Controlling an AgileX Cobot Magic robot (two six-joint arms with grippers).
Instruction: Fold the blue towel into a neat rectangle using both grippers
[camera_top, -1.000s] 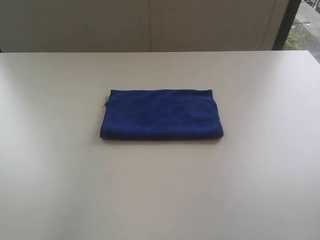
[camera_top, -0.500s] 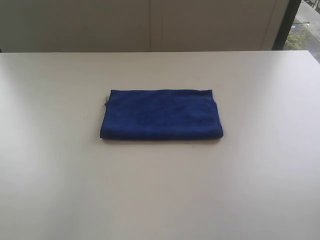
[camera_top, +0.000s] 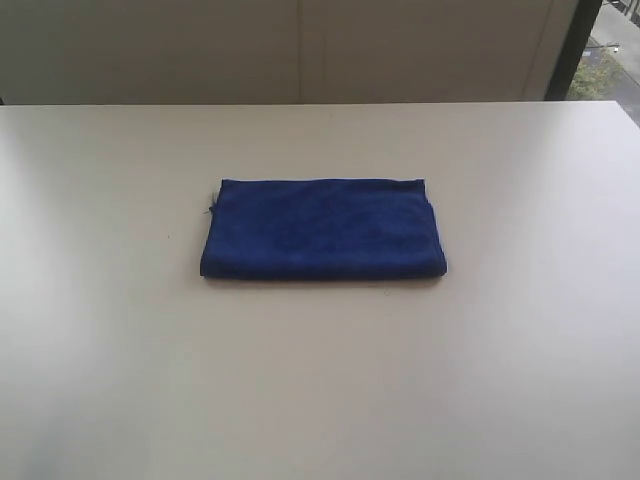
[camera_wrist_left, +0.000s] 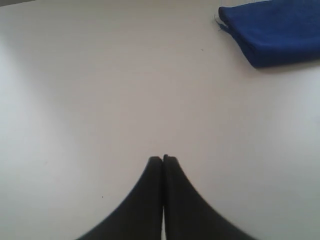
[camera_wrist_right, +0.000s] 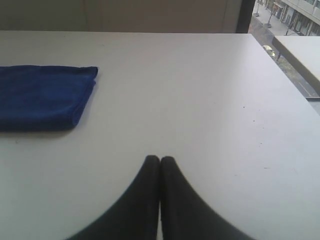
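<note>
While flat on table (camera_top: 100, 350), folded blue towel (camera_top: 322, 228)

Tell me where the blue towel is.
In the exterior view the blue towel lies folded flat near the middle of the table, slightly toward the far edge.

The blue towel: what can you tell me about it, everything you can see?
The blue towel is a deep royal-blue cloth, soft and fuzzy-looking. It lies flat on the pale table, folded into a tidy layered rectangle, long side across the exterior view. A small bit sticks out at its far left corner. Only the table touches it; the left tool and right tool are clear of it.
</note>
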